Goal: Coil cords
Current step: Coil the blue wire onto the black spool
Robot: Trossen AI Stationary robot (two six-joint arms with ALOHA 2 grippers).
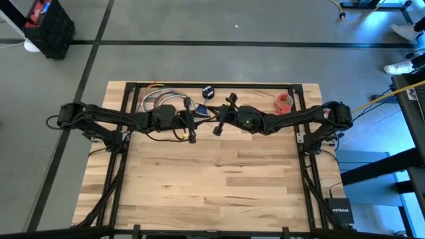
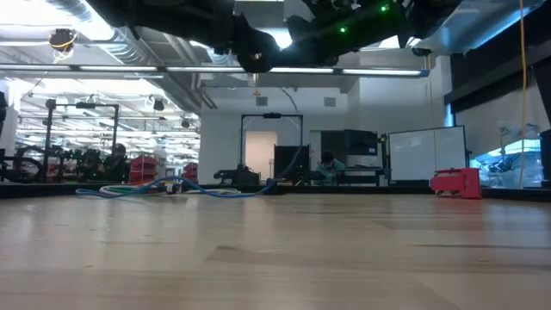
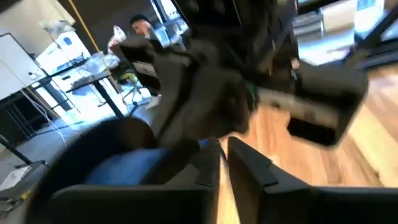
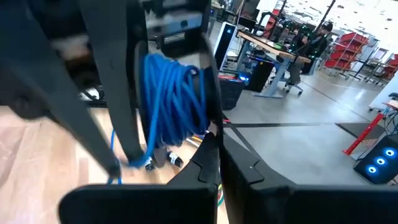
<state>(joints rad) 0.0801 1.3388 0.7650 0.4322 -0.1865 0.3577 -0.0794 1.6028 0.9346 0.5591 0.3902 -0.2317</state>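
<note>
Both arms meet above the table's far middle. A thin cord that looks blue is wound into a coil [image 4: 174, 93] at my left gripper [image 1: 194, 123], whose fingers [image 3: 214, 163] stand nearly together. The coil also shows as a blue blur [image 3: 127, 168] beside them. One strand [image 2: 299, 142] hangs in an arc down to the table. My right gripper [image 1: 221, 121] faces the coil from the right, fingers [image 4: 208, 163] shut. A small black puck [image 1: 208, 91] lies on the table behind the grippers. My left gripper carries the blue coil [image 4: 163, 127] looped around it, lifted clear of the table, with a loose strand [image 4: 114, 163] dropping from its lower side. Blur hides which part of the fingers the loops lie on. My right gripper's fingertips are close to the coil; whether they touch the cord I cannot tell.
A bundle of thicker multicoloured cables [image 1: 156, 99] lies at the table's far left and shows in the low view as blue and green lines [image 2: 164, 189]. A red object [image 1: 284, 101] sits at the far right. The table's near half [image 1: 212, 186] is bare wood.
</note>
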